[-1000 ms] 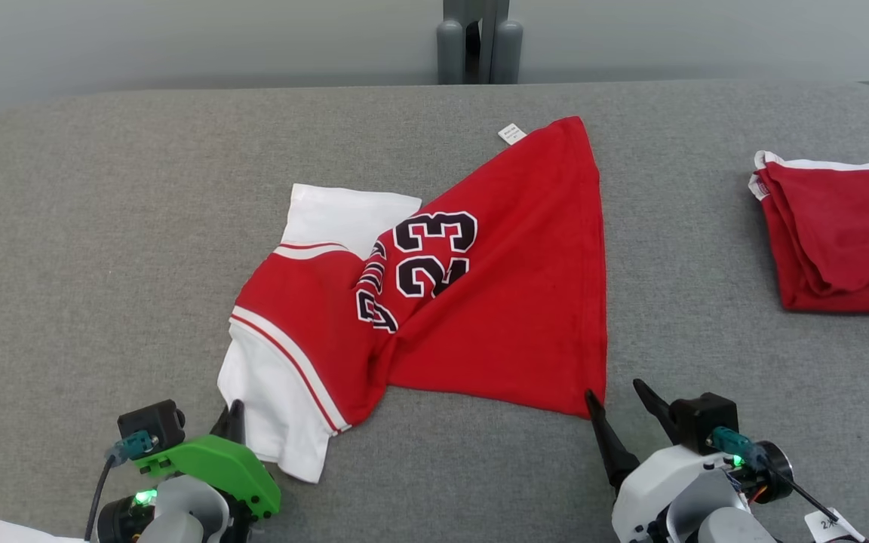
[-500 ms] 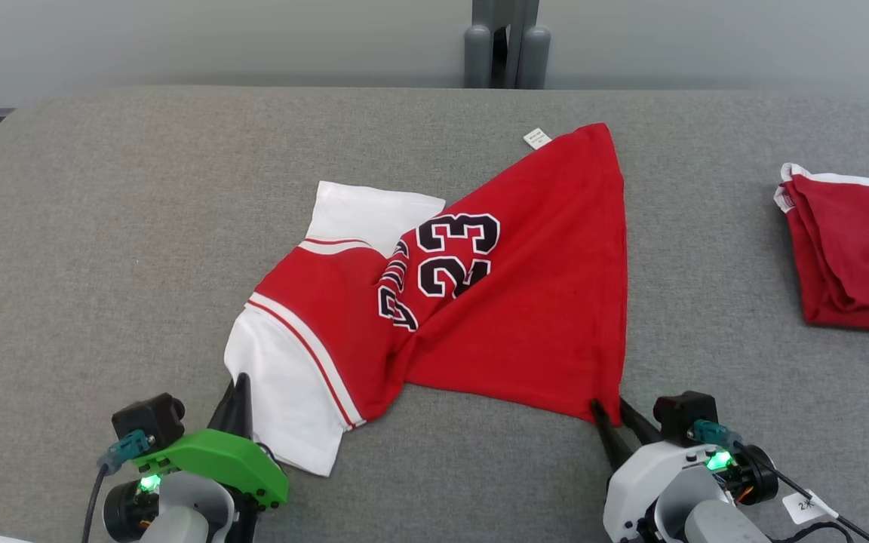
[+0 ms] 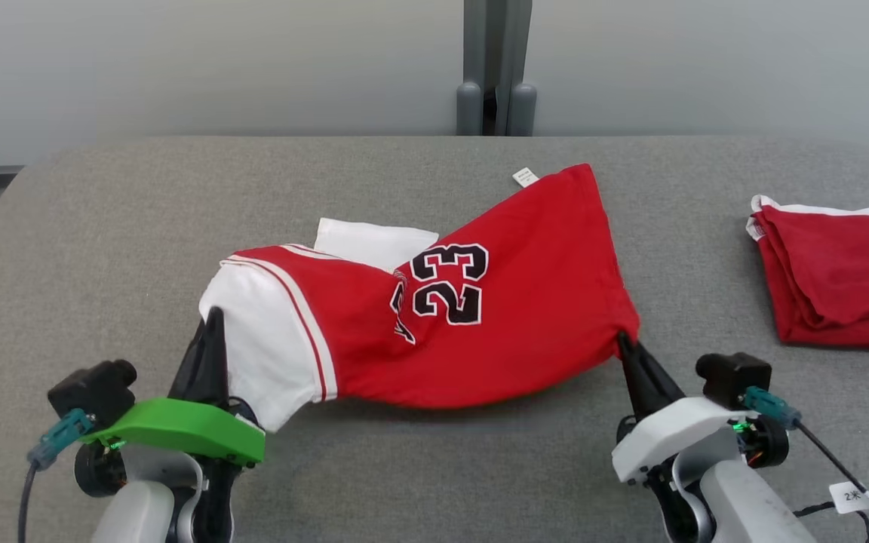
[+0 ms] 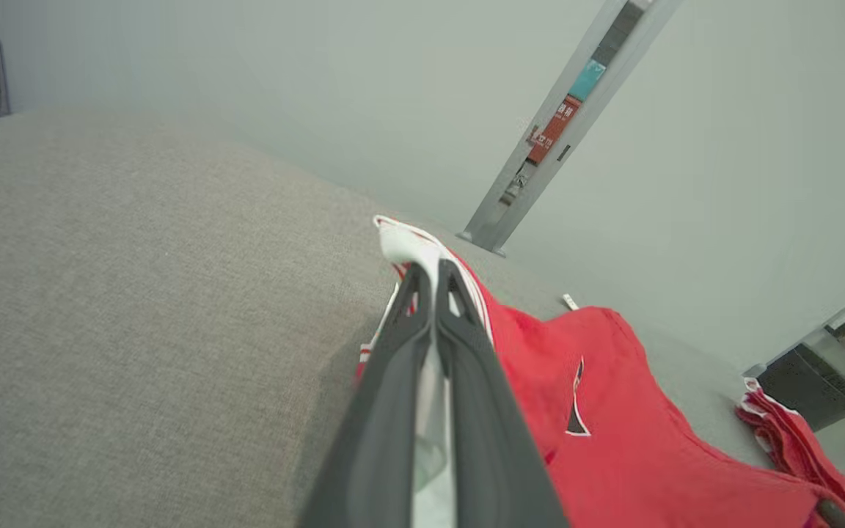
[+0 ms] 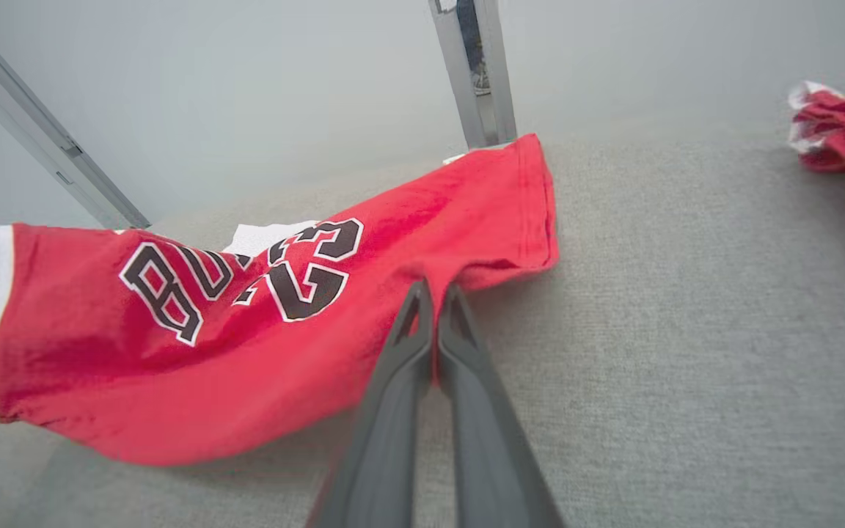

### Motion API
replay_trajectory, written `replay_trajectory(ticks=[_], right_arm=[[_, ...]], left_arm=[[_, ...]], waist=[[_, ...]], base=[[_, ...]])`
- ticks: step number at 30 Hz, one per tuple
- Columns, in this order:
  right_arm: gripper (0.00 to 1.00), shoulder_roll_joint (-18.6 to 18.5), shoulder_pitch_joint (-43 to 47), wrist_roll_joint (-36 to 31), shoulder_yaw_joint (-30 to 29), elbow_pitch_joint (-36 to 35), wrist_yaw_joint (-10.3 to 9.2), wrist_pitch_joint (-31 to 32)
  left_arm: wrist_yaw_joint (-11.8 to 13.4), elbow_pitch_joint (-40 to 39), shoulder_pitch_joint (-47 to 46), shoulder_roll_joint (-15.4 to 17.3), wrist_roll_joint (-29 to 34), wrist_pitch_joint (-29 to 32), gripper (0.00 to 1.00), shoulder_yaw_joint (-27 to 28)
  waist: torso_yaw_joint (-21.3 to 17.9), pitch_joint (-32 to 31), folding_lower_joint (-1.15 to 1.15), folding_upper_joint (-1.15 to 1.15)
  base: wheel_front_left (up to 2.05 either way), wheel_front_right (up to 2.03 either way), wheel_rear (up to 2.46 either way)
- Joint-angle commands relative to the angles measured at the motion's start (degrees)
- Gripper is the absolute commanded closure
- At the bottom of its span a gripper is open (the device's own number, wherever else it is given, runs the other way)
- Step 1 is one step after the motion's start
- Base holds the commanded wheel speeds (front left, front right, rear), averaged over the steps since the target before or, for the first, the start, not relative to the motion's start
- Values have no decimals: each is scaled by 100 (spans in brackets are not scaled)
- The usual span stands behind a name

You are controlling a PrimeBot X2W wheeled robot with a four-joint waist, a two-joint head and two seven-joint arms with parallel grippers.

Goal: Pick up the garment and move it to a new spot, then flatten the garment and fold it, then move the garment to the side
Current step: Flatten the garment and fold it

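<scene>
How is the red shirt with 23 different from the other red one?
The 23 jersey is stretched out, held by the left gripper and right gripper; the folded garment lies untouched. The 23 jersey shows white sleeves; the folded garment only white trim. Both are red.

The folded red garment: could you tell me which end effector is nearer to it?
Right. The right end effector pinches the jersey left of the folded red garment; the left end effector holds the far sleeve.

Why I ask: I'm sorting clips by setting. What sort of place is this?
Probably a robotics lab or test room: a big grey fabric-covered table, a bare pale wall with a metal post, and a folded red garment set aside from the red jersey.
</scene>
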Motion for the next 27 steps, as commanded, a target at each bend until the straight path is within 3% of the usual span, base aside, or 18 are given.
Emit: replay_trajectory(ticks=[1,6,15,21,27], right_arm=[[100,-20,-2,-43,-121,-203,-3,-46],[100,-19,183,-172,-563,-1244,-3,57],[100,-18,465,-425,-1296,-4116,-2,1050],[100,-93,429,-689,-1550,-5858,-2,1832],[100,-152,358,-822,-1801,-6806,-2,2416]], left_arm=[[33,-240,75,61,-50,36,100,53],[160,-1321,28,111,-268,213,100,235],[496,-3402,-457,290,-673,816,100,610],[709,-4389,-1166,765,-427,1489,100,581],[876,-4886,-1814,1048,-250,2136,100,390]], waist=[[-104,-195,0,0],[-223,-349,0,0],[-519,-528,0,0],[-692,-561,0,0],[-795,-462,0,0]], base=[[0,0,0],[0,0,0],[0,0,0],[0,0,0],[0,0,0]])
